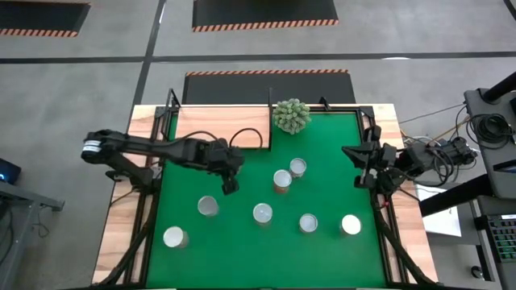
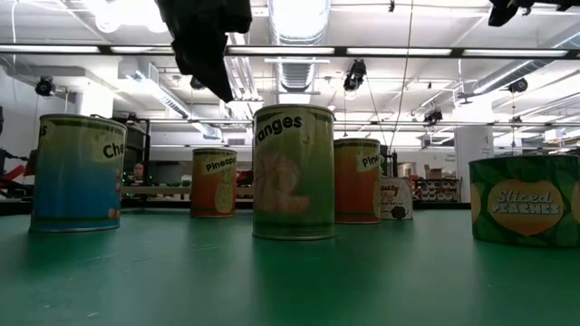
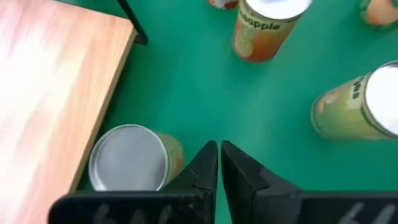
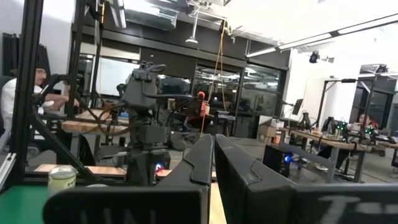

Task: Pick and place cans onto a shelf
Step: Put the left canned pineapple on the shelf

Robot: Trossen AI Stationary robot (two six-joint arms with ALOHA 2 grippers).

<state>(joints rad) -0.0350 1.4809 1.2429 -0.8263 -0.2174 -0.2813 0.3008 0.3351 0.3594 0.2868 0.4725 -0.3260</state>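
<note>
The cans [image 1: 282, 180], upright and scattered on the green mat [image 1: 322, 161], look rigid, smooth-sided and likely weighty, so I'd pinch one mid-wall with my left tool [image 1: 229, 187], now closed, empty, hovering above them near the shelf [image 1: 210, 125].

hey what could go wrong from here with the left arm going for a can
1. The left gripper has its jaws shut above the mat; descending like that, it would knock a can rather than grasp one.
2. The nearest can stands right beside the shelf edge, leaving little room for a jaw on that side.
3. The two cans near the plant stand close together, so grasping one may tip the other.
</note>
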